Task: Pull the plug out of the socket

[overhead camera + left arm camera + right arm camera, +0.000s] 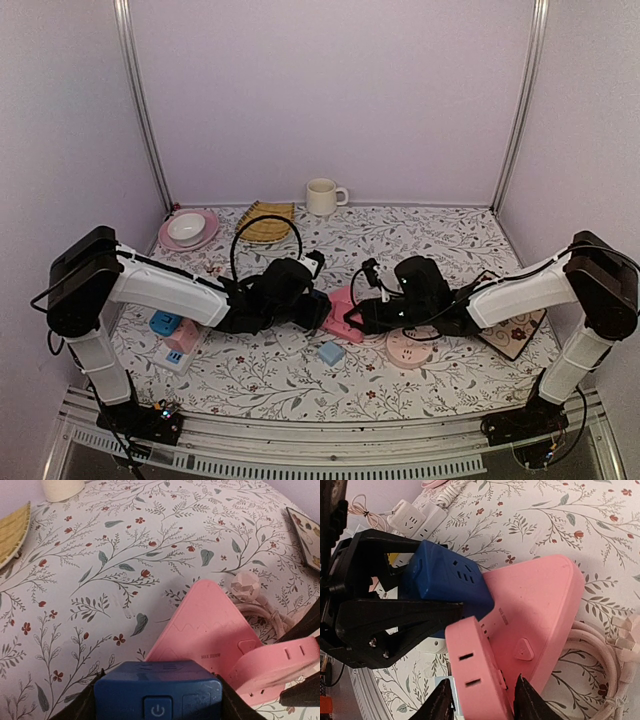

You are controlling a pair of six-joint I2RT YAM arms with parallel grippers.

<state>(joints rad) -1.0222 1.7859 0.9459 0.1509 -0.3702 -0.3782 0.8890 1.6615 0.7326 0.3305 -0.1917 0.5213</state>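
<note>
Centrally: pink socket (345,312), a wedge-shaped block lying flat on the flowered tablecloth (440,240). Both arms meet over it.

- Blue plug (445,580): a boxy unit with a power button on one face and slots on another. It butts against the pink socket on the side toward the left arm. The pictures do not show whether its prongs are seated.
- Left gripper (157,692): fingers spread wide and clamped on the blue plug, one on each flank.
- Right gripper (482,700): fingers part open around the flat, slotted slab at the pink socket's edge, on the side opposite the blue plug.
- White cable (602,655): coiled on the cloth, touching the pink socket on the side away from the blue plug.
- Light-blue block (331,352): just beside the pink socket, toward the arm bases.
- Pink disc (410,348): near the pink socket on the right arm's side, under that arm.
- Patterned card (515,330): farther out from the pink socket than the pink disc, on the same side.
- White power strip (178,350): well apart from the pink socket on the left arm's side, carrying one blue and one pink insert.
- Cup (322,196): well beyond the pink socket, by the back wall.
- Yellow mat (266,222): beyond the pink socket, beside the cup.
- Pink plate (205,238) with white bowl (186,228): at the back, on the left arm's side of the pink socket.
</note>
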